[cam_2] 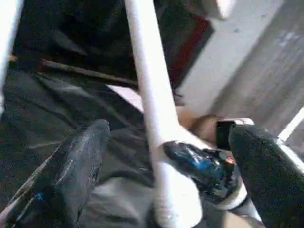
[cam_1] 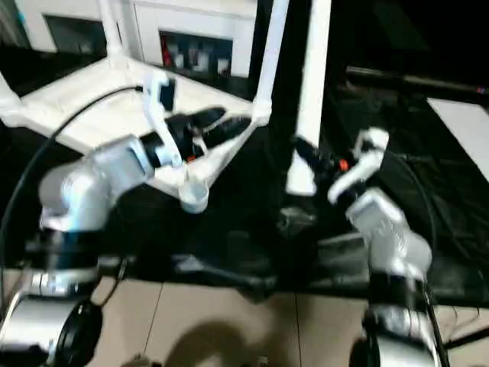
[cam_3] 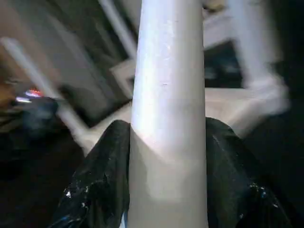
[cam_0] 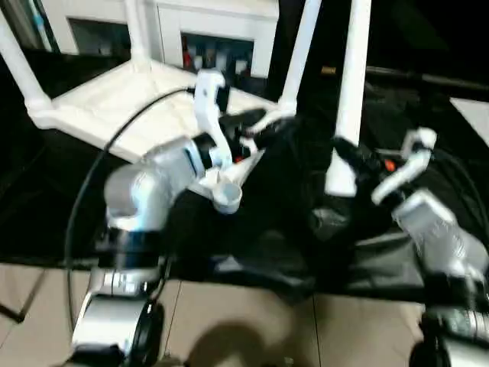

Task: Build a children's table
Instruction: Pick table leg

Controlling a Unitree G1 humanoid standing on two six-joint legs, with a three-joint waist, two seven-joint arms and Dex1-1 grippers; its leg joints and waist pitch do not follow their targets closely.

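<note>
The white table top [cam_0: 114, 99] lies upside down on black cloth, with three white legs standing up from its corner sockets, one of them at the right corner [cam_0: 299, 53]. The near corner socket [cam_0: 227, 197] has no leg in it. My left gripper [cam_0: 256, 126] hovers over the top's near right edge, fingers [cam_2: 80, 156] spread wide with nothing between them. To the right, my right gripper [cam_0: 345, 157] is shut on the lower part of a fourth leg [cam_0: 351, 76], which it holds upright beside the table top. The black fingers [cam_3: 104, 175] press against both sides of this leg [cam_3: 168, 95].
A white glass-door cabinet [cam_0: 214, 23] stands behind the table top. Black cloth [cam_0: 290, 229] covers the work surface, with tiled floor [cam_0: 252, 321] in front. A black cable [cam_0: 99, 168] loops over my left forearm. A white sheet [cam_0: 475, 115] lies far right.
</note>
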